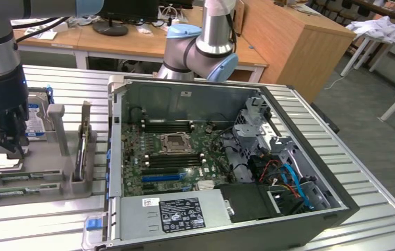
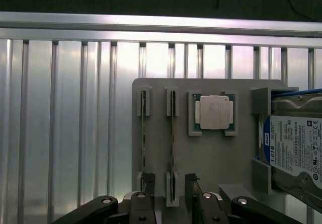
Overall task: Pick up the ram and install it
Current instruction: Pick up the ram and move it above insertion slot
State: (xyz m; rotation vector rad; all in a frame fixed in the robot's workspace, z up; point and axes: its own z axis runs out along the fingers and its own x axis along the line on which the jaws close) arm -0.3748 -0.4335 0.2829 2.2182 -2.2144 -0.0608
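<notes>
Above the thin green circuit-board ram in the grey plastic tray, the black gripper stands spread; the ram seems light, stiff and fragile, so pinch its flat faces.

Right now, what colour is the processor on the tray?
Silver, with green board edges around it; the processor shows best in the wrist view.

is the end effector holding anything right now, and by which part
Nothing is held. The open end effector has its fingers above one ram stick standing in the grey tray, not clamping it.
</notes>
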